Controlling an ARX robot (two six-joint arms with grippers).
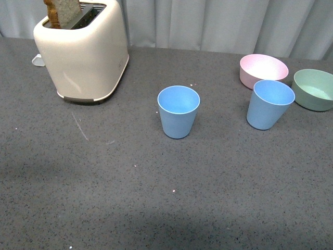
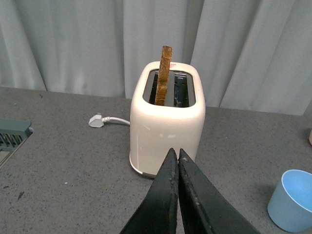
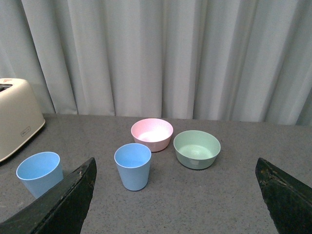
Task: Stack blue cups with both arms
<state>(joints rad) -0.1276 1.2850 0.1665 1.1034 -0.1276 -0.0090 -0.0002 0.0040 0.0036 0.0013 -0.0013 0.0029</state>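
Gripper state: left gripper [image 2: 174, 155] closed, right gripper [image 3: 174, 168] spread wide, both empty.
The left gripper's fingers are pressed together with nothing between them. It points toward the toaster [image 2: 167, 124], which stands upright with a slice of toast [image 2: 165, 75] raised from one slot. A white plug [image 2: 96, 120] lies on the table [image 1: 156, 198] beside the toaster. The right gripper's fingers are far apart. Ahead of it the second blue cup [image 3: 133, 165] stands upright, just in front of the pink bowl [image 3: 152, 134] and near the green bowl [image 3: 197, 148]. The first blue cup [image 1: 178, 112] stands upright near the middle of the table, between the toaster and the second blue cup and well apart from both. The cups are not stacked.
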